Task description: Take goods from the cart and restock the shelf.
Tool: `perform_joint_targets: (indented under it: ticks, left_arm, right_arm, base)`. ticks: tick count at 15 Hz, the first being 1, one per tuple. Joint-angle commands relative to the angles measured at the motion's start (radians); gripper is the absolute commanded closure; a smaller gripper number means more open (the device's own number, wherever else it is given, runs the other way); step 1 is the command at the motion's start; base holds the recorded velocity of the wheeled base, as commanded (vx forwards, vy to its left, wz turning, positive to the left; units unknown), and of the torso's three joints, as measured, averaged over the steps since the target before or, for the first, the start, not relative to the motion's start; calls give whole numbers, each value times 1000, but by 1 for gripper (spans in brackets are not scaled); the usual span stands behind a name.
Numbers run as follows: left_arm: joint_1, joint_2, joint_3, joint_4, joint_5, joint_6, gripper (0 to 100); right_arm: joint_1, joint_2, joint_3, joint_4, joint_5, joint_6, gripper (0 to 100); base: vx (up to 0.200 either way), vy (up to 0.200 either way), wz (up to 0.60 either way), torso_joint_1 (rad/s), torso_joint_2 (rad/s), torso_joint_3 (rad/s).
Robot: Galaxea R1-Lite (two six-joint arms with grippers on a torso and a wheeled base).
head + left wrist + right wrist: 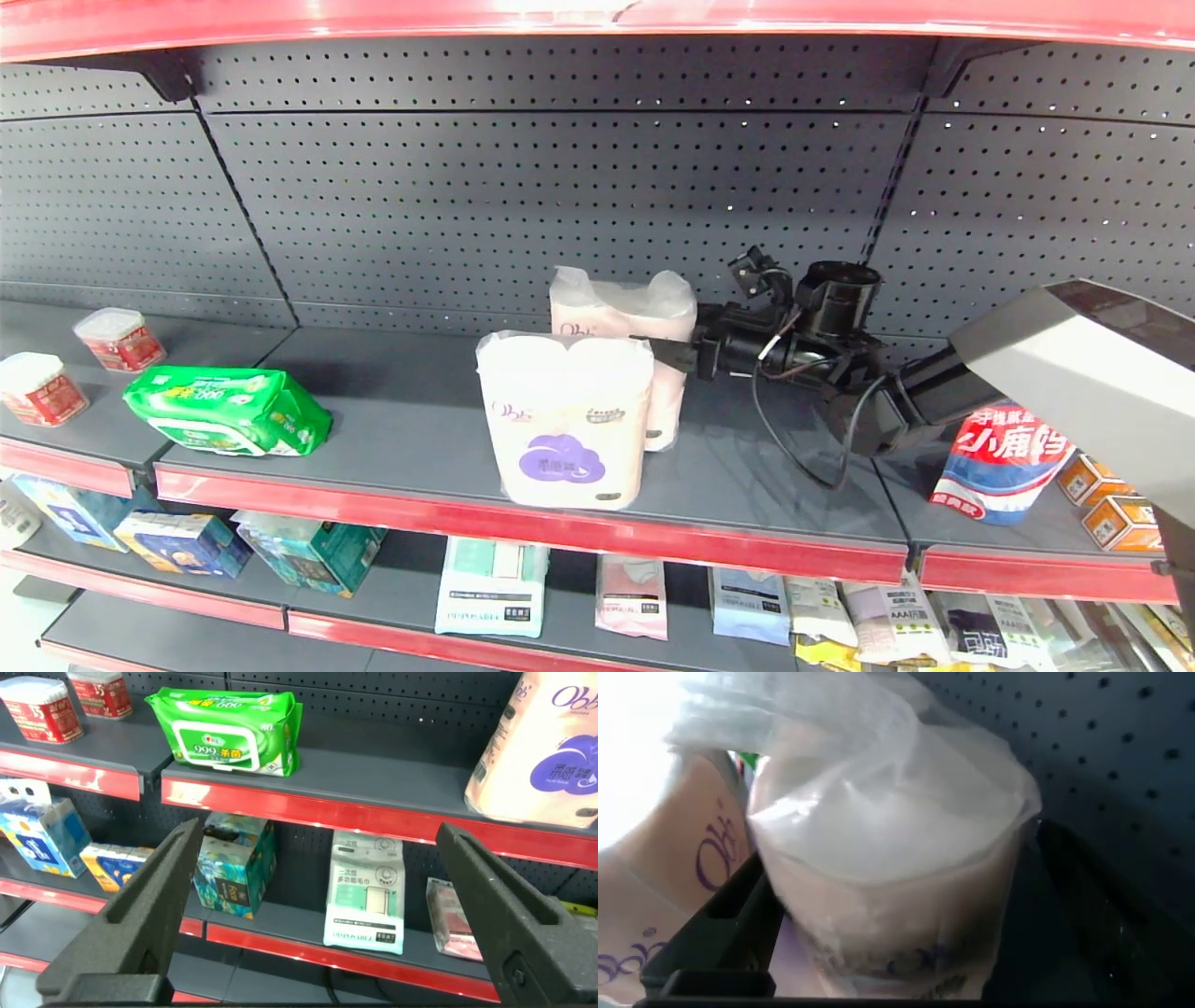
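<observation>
Two plastic-wrapped packs of toilet paper rolls stand on the grey middle shelf [401, 420]. The front pack [565, 420] with a purple label is near the red front edge. The rear pack [621, 308] stands right behind it. My right gripper [649, 353] comes in from the right with its fingers on either side of the rear pack [887, 859], still open. My left gripper [318, 835] hangs open and holds nothing, low in front of the shelves, with the front pack [551, 756] up to one side.
A green wet-wipe pack [229, 411] lies on the left of the shelf, with two red-and-white tubs [117, 338] farther left. A red, white and blue bag [999, 462] and orange boxes [1106, 504] stand to the right. Boxes and packets fill the lower shelf [490, 588].
</observation>
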Motion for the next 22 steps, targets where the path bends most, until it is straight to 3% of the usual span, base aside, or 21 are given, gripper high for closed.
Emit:
perform_joint_targets:
  ticks: [1,22]
  left_arm:
    - [0,-1,0,0,1,-1,0]
    - [0,-1,0,-2,1,-1,0]
  right_arm:
    - [-7,-34,7,-1,-3,0,0]
    - [-15,-235,220,-2,-6,-46,0]
  base:
    - [0,0,0,0,0,0]
    - [0,0,0,0,0,0]
